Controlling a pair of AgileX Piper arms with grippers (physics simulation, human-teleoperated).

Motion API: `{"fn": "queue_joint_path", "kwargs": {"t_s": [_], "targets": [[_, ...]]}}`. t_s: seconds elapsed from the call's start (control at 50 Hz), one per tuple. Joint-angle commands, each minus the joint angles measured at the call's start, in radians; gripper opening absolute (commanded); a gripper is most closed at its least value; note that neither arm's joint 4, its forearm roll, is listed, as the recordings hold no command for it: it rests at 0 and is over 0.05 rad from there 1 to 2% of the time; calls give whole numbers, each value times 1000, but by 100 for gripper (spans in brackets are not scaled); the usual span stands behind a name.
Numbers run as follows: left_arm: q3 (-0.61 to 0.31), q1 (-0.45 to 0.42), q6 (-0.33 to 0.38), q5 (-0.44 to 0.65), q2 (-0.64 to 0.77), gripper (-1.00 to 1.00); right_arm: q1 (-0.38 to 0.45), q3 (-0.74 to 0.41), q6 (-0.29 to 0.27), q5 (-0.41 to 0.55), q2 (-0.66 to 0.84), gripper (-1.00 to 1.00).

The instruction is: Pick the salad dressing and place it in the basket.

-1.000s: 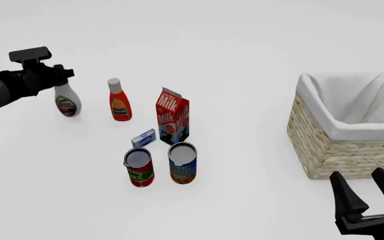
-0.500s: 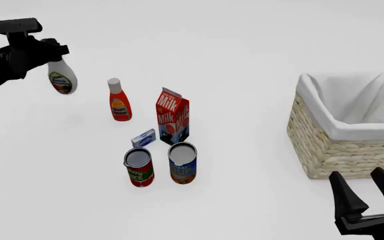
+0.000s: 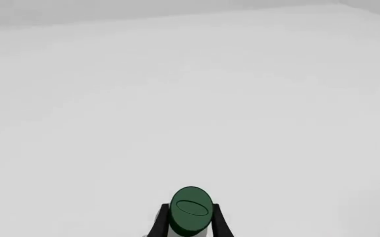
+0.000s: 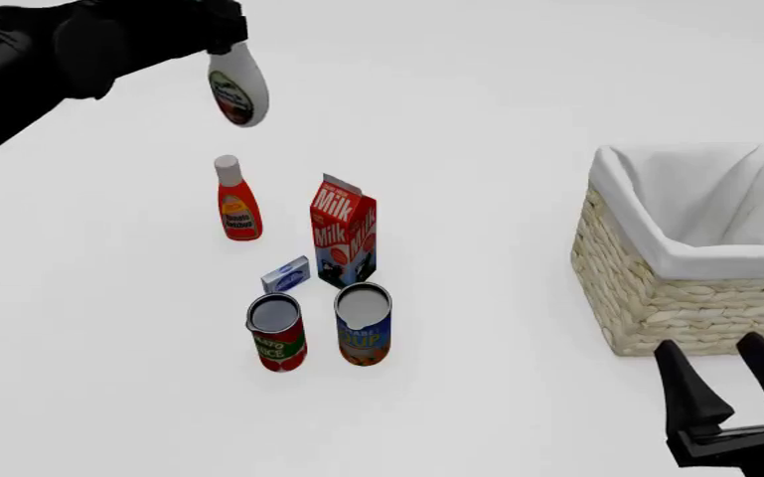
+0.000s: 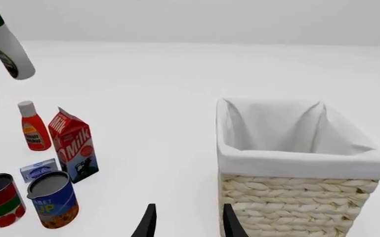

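Observation:
My left gripper is shut on the neck of the salad dressing, a white curvy bottle with a green-and-red label, and holds it high above the table, over the red bottle. The left wrist view shows its dark green cap between the fingers. The bottle also hangs in the air in the right wrist view. The tan wicker basket with white lining stands at the right, also in the right wrist view. My right gripper is open and empty in front of the basket.
On the table's middle stand a red bottle with white cap, a milk carton, a small blue-white box and two cans.
My left gripper has lifted the salad dressing higher and carried it to the right, from the far left to above the red bottle. The right arm has not moved.

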Motion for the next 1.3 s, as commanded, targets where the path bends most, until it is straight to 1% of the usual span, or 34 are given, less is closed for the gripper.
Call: {"fn": "queue_joint_path", "kwargs": {"t_s": [0.02,0.06,0.12,0.14,0.16,0.22,0.26,0.3,0.32,0.4,0.44,0.6,0.72,0.88,0.98,1.02,1.06,1.1,1.14,1.18,1.2,1.24,1.26,1.3], "targets": [[-47,-209,50,52,-50,-100,8,0,0,-19,13,100],[-53,-242,34,59,-50,-100,9,0,-2,-20,14,100],[-49,-268,50,57,-52,-100,10,0,-2,-22,17,100],[-46,-302,51,56,-54,-100,10,0,-4,-21,15,100],[-44,-311,50,50,-58,-100,9,0,-3,-20,14,100],[-51,-348,17,55,-59,-100,9,0,-2,-6,-3,100],[-45,-375,22,53,-59,-100,8,0,-1,3,-12,100],[-41,-396,8,53,-59,-100,8,0,-3,7,-14,100],[-29,-415,18,47,-64,-100,8,0,-4,5,-11,100],[-12,-446,23,38,-67,-100,9,0,-6,-4,-4,100],[-5,-470,11,36,-64,-100,12,0,-6,-9,-2,100],[26,-544,20,18,-58,-100,18,0,-8,-7,-6,100],[27,-581,19,16,-54,-100,18,0,-9,-6,-11,100],[22,-600,29,12,-37,-100,21,0,-11,5,-27,100],[22,-603,27,11,-35,-100,28,-2,-27,5,-29,100],[21,-602,22,11,-35,-100,39,-22,-34,-6,9,100],[22,-603,24,10,-35,-100,49,-37,-39,9,7,100],[24,-602,25,9,-35,-100,66,-69,-61,19,38,100],[29,-604,24,6,-35,-100,92,-109,-99,31,83,100],[32,-603,27,4,-35,-100,102,-146,-118,47,122,100],[32,-604,24,4,-35,-100,122,-175,-147,61,142,100],[35,-603,25,1,-35,-100,155,-217,-189,78,168,100],[35,-603,25,1,-35,-100,155,-218,-189,78,168,100],[38,-605,24,-1,-34,-100,185,-258,-214,97,195,100]]}}
